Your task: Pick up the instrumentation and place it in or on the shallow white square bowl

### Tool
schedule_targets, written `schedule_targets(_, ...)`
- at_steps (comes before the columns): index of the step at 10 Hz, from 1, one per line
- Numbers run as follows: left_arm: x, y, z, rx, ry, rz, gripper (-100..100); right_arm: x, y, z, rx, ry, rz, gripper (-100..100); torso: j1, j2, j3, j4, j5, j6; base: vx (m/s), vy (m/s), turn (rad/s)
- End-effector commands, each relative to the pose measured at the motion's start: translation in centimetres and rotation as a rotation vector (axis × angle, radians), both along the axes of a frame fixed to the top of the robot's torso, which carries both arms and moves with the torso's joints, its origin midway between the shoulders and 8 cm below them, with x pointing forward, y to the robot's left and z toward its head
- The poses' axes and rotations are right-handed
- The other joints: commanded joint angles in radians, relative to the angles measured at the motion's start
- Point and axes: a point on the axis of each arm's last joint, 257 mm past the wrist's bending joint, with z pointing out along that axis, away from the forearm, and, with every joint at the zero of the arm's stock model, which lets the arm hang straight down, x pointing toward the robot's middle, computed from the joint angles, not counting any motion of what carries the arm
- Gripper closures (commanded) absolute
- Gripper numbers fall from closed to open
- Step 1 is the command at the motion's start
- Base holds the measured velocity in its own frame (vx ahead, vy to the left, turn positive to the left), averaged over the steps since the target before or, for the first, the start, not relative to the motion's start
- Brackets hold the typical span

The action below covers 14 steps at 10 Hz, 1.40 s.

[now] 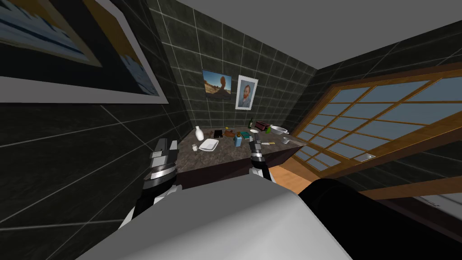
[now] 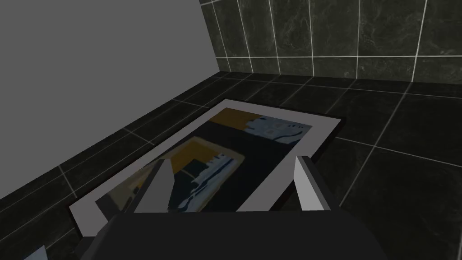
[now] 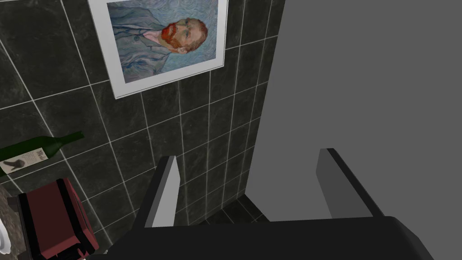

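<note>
Both the left gripper [image 2: 232,187] and right gripper [image 3: 250,189] stand wide open and empty. The white square bowl [image 1: 209,145] sits centre-frame on the counter [image 1: 225,155]; the instrumentation [image 1: 218,133] is perhaps the small dark item just above it. Among such clutter, a reach risks grasping the wrong object.

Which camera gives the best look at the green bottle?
The right wrist view: the green bottle is large, neck and label plain, its base cut off. The head view has the bottle whole but tiny, at the back of the counter. The left wrist view faces a framed picture.
</note>
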Motion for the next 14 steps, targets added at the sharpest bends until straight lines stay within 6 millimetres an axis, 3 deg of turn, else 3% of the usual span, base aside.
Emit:
schedule_targets(1, 0.8, -0.3, -0.9, 0.034, 0.032, -0.019, -100, 0.0, 0.0, 0.0, 0.0, 0.0, 0.0, 0, 0.0, 0.0, 0.0, 0.0, 0.0, 0.0, -0.034, 0.007, -0.113)
schedule_targets(6, 3.0, -0.6, -4.0, 0.112, 0.133, -0.055, -100, 0.0, 0.0, 0.0, 0.0, 0.0, 0.0, 0, 0.002, 0.004, 0.002, 0.001, 0.001, 0.0, -0.062, 0.031, -0.101)
schedule_targets(14, 8.0, 1.9, -12.1, 0.28, 0.382, -0.069, -100, 0.0, 0.0, 0.0, 0.0, 0.0, 0.0, 0, 0.003, 0.005, 0.003, 0.001, 0.001, 0.0, -0.088, 0.045, -0.144)
